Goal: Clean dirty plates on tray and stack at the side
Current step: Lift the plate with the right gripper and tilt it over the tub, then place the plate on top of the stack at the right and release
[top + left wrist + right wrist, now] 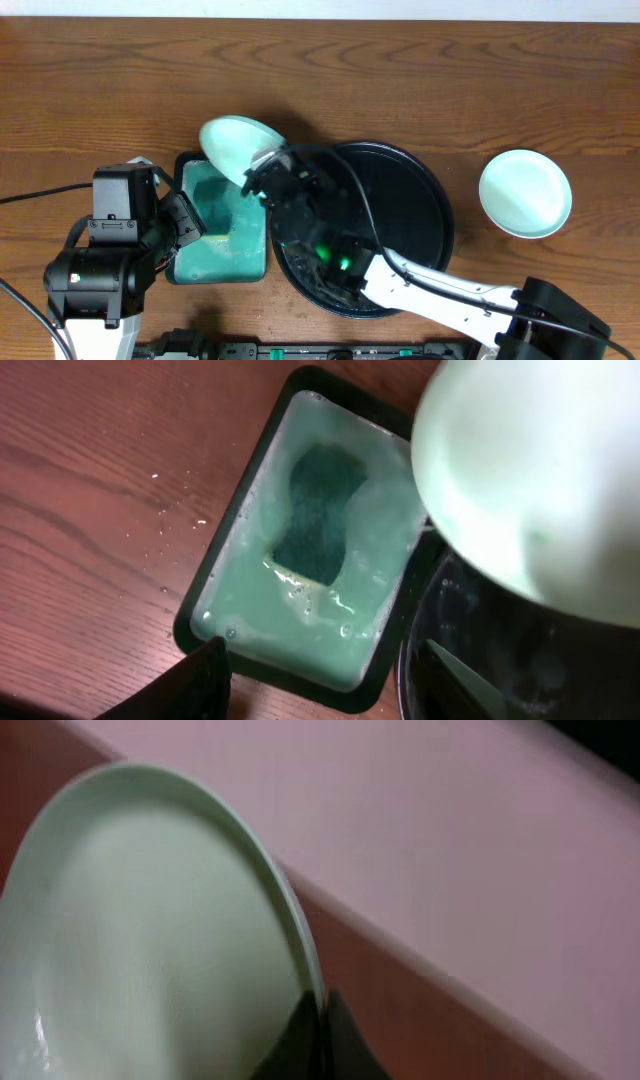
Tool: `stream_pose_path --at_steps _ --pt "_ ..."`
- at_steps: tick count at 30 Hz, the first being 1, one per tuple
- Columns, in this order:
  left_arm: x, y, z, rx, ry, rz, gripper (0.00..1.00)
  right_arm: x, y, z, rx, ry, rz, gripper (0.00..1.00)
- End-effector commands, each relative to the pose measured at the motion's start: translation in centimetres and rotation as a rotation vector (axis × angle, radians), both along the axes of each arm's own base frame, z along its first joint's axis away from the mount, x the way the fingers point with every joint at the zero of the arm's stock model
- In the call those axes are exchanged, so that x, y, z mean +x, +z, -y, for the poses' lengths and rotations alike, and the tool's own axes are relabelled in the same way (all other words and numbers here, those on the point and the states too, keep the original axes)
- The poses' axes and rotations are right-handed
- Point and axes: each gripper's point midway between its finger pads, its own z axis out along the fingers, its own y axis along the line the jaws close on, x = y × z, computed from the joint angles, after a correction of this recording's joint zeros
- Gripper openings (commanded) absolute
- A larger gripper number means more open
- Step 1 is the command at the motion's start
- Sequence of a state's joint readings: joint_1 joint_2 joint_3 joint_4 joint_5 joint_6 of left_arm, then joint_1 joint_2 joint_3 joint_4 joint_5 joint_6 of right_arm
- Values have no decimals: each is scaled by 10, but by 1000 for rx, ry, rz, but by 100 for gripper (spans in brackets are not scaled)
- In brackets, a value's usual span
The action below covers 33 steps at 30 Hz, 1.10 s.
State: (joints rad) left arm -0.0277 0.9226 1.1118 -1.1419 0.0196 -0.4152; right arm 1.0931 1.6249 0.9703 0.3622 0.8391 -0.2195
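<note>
The left gripper hovers at the left side of the green tray, fingers spread wide; a sponge lies in the tray's soapy liquid. The right gripper clamps the rim of a plate, tilted above the green tray's far end, beside the black tray. A second plate rests on the table, right of the black tray.

Tilted pale mint plate left of black tray, second plate flat, well right
</note>
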Motion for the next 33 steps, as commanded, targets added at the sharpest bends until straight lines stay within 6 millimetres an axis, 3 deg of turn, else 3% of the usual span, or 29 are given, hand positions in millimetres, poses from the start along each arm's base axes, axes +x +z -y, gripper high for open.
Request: stream_pose_path --at_steps 1,4,6,9,11,14,18,19,20,25,27,29,30,31,33 --pt "3 9 -2 2 12 29 60 10 -23 24 316 -122 -194 1" --pt "4 10 -2 18 -16 33 60 10 -39 33 449 -91 -399 1" --pt "4 10 -2 22 -26 35 59 12 -33 48 538 -61 -522 1" --pt "6 11 4 14 -76 43 60 20 -14 102 651 -107 -626 1" --pt "7 13 12 -8 -125 53 59 27 -4 174 747 -269 -648 1" --pt "10 14 13 -11 -127 67 60 19 -9 283 837 -568 -645 1" --pt "12 16 13 -10 -127 75 60 -19 -34 393 926 -930 -679 1" --pt "12 16 13 -10 -127 75 60 -44 -51 435 966 -1084 -715 1" --pt "12 16 13 -10 -127 75 59 -55 -60 451 988 -1143 -739 1" --pt "12 16 13 -10 -126 78 59 -89 -98 502 1063 -1356 -800 1" --pt "12 16 13 -10 -126 77 59 -89 -108 515 1086 -1390 -801 1" --pt "12 16 13 -11 -126 77 60 -73 -113 510 1102 -1288 -829 4" --pt "12 16 13 -11 -126 77 60 -65 -115 504 1106 -1226 -850 17" --pt "12 16 13 -11 -126 77 60 -59 -117 500 1112 -1193 -863 37" --pt "12 16 13 -11 -126 77 60 -50 -118 496 1090 -1142 -870 46"
